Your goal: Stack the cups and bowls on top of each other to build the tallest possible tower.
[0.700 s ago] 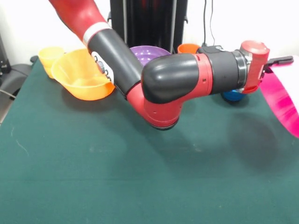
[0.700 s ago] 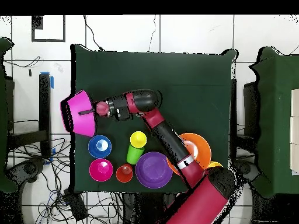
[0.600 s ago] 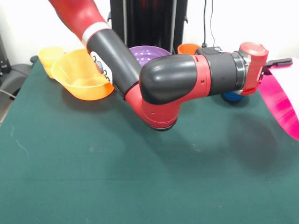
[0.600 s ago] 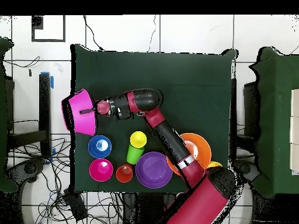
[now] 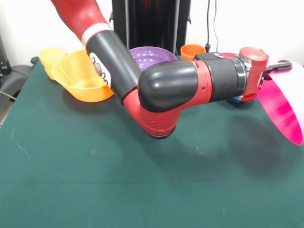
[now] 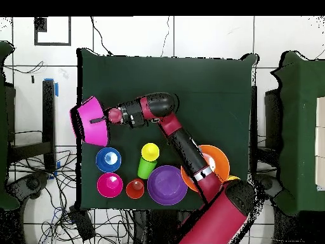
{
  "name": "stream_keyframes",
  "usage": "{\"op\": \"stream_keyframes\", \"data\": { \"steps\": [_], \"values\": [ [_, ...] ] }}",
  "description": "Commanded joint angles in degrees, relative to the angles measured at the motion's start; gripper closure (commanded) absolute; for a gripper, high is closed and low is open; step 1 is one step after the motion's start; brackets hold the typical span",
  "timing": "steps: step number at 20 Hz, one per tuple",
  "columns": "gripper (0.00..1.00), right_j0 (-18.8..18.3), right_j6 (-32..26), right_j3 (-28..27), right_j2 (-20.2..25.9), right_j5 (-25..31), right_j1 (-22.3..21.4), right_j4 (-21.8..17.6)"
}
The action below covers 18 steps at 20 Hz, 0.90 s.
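My end effector (image 6: 101,119) is clamped on the rim of the large hot pink bowl (image 6: 90,121), holding it tipped on its side and clear of the table (image 6: 209,89) — in the front view the end effector (image 5: 280,67) sits at the bowl's upper edge, and the pink bowl (image 5: 282,110) opens toward the camera at the far right of the picture. My forearm runs level behind it, with the black elbow (image 5: 168,85) bulging over the middle of the green cloth.

Seen from overhead, the held bowl hangs over the table's left edge. Just below it in that view stands the small blue bowl (image 6: 108,158), and below that the small crimson bowl (image 6: 110,184), both upright and apart from each other. Right of the blue bowl a yellow cup sits on the green cup (image 6: 148,160) as a short stack. The red cup (image 6: 134,189) stands between the crimson bowl and the wide purple bowl (image 6: 167,184), close beside both.

The large orange bowl (image 6: 217,164) lies right of the purple one, partly under my arm; in the front view it (image 5: 80,78) shows tilted, its rim leaning on the other yellow cup (image 5: 50,57) at the far left. The orange cup (image 5: 192,49) stands far back, right of the purple bowl (image 5: 153,55) — only its top shows above my arm
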Motion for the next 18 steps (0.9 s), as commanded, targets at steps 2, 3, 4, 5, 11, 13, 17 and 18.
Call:
{"op": "stream_keyframes", "data": {
  "steps": [2, 3, 4, 5, 11, 13, 17, 18],
  "values": [
    [1.0, 3.2, -24.4, -11.2, -3.3, 10.0, 0.9, 1.5],
    [1.0, 3.2, -24.5, -11.3, -3.3, 10.2, 1.0, 1.5],
    [1.0, 3.2, -24.7, -11.5, -3.3, 10.4, 1.1, 1.5],
    [1.0, 3.2, -24.8, -11.6, -3.3, 10.5, 1.2, 1.5],
    [1.0, 3.9, -26.7, -13.8, -3.2, 13.2, 2.0, 2.2],
    [1.0, 4.3, -27.3, -14.8, -3.2, 14.1, 2.3, 2.5],
    [1.0, 5.6, -29.0, -18.1, -3.3, 16.6, 2.7, 3.1],
    [1.0, 6.0, -29.5, -19.1, -3.3, 17.4, 2.8, 3.3]
  ]
}}
